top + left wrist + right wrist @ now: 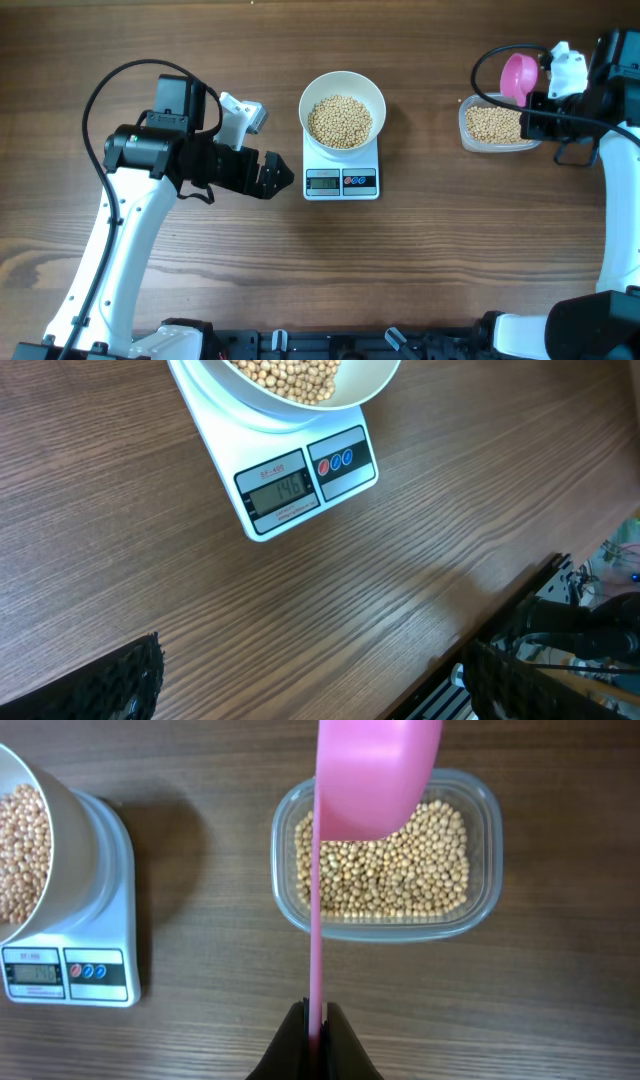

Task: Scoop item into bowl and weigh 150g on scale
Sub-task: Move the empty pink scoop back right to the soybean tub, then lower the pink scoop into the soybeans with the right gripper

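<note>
I see right gripper clamped on pink scoop handle, over tub near tabletop's right edge. Left gripper fingers wide apart, beside scale. Bowl of beans sits on scale mid-tabletop; display maybe 146, blurry.

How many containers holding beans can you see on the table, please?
2: the white bowl on the scale at centre, and the clear tub to the right, under the pink scoop.
</note>
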